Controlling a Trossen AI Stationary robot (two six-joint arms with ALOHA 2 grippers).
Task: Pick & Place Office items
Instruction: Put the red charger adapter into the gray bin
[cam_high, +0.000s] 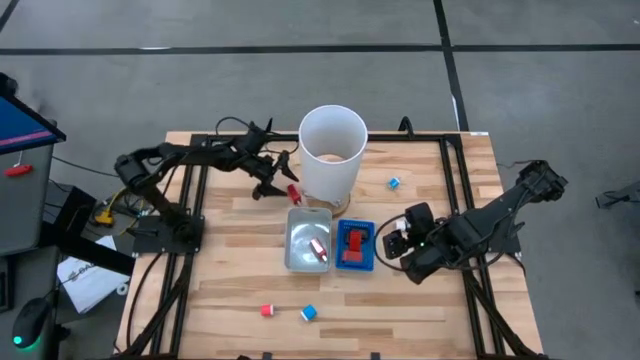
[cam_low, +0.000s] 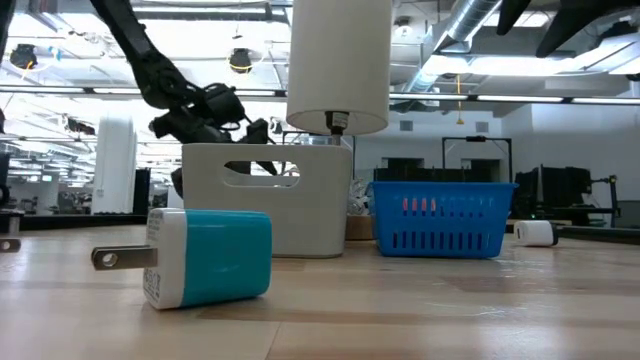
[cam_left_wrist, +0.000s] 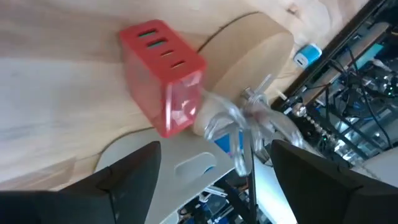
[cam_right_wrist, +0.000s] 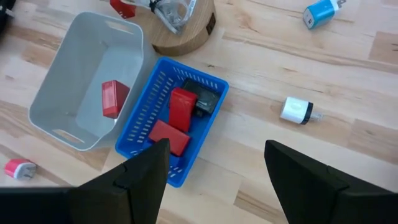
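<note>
A red block with slots (cam_left_wrist: 160, 68) lies on the table against the round wooden base (cam_left_wrist: 249, 56) of the tall white lamp (cam_high: 333, 148). A clear plastic piece (cam_left_wrist: 239, 121) lies at its end. My left gripper (cam_left_wrist: 214, 180) stands open just short of this block (cam_high: 293, 192), touching nothing. My right gripper (cam_right_wrist: 217, 186) hangs open to the right of the blue tray (cam_right_wrist: 140, 140), which holds two red pieces (cam_right_wrist: 180, 109) and a black one (cam_right_wrist: 202, 99). One red piece (cam_right_wrist: 114, 98) lies in the grey tray (cam_right_wrist: 62, 81).
Loose on the table are a blue charger (cam_right_wrist: 320, 12) and a white one (cam_right_wrist: 298, 111) on the right. A small red plug (cam_high: 267, 311) and a blue one (cam_high: 308, 314) lie near the front edge. The lamp stands close beside my left gripper (cam_high: 276, 186).
</note>
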